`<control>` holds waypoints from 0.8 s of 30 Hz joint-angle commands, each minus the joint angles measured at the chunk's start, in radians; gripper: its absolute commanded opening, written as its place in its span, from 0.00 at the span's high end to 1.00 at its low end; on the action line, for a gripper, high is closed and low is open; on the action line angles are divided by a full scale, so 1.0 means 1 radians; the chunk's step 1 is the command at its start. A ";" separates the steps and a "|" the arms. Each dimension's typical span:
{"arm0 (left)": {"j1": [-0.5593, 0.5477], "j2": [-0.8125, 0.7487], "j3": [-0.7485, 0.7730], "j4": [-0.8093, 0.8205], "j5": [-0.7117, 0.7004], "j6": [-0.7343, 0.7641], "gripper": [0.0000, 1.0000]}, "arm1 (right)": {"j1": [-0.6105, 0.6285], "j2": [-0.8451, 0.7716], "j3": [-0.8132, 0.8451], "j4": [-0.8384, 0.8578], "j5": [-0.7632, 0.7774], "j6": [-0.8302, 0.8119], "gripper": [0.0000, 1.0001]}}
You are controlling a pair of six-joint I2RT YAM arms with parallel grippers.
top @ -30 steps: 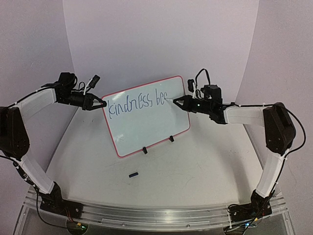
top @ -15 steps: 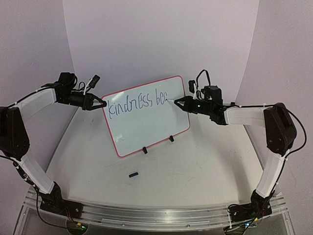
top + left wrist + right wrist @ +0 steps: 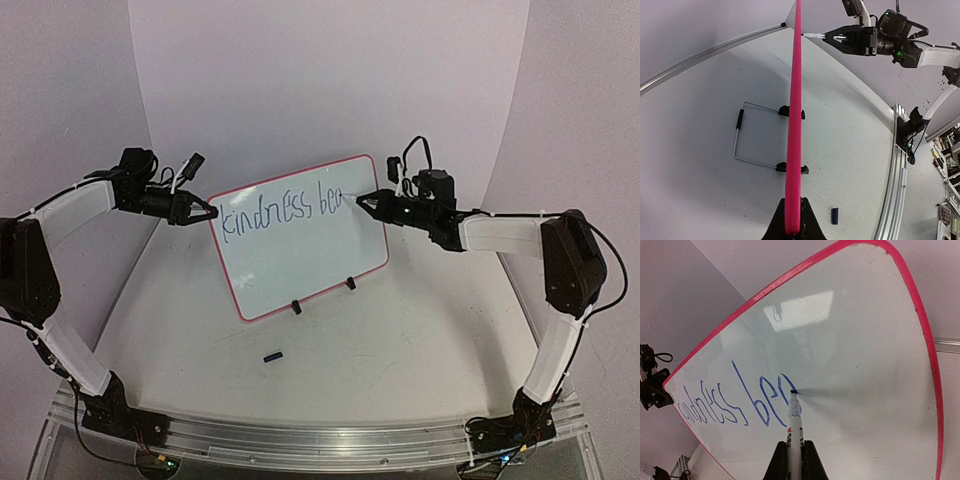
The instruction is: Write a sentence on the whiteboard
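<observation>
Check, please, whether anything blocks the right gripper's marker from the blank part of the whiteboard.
Nothing visible does. The white marker pen in the right gripper touches the red-rimmed whiteboard beside the blue letters, and the surface beyond is bare. The left gripper clamps the opposite edge.

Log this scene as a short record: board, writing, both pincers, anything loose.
board: rectangular white whiteboard with red rim, standing on edge
writing: dark-blue handwritten letters, "kindness be" plus a partial letter
left pincer: shut on the whiteboard's left edge
right pincer: shut on white marker pen, tip on the board
loose: small dark-blue cap-like piece, in front of the whiteboard
</observation>
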 commanded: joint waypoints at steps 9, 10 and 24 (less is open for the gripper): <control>-0.019 -0.005 0.017 -0.031 -0.042 0.050 1.00 | -0.002 -0.024 -0.057 0.034 0.020 0.012 1.00; -0.019 -0.005 0.017 -0.030 -0.041 0.050 1.00 | -0.002 -0.027 -0.065 0.034 0.020 0.014 1.00; -0.019 -0.005 0.019 -0.031 -0.039 0.050 1.00 | 0.001 -0.037 -0.151 0.061 -0.048 0.048 1.00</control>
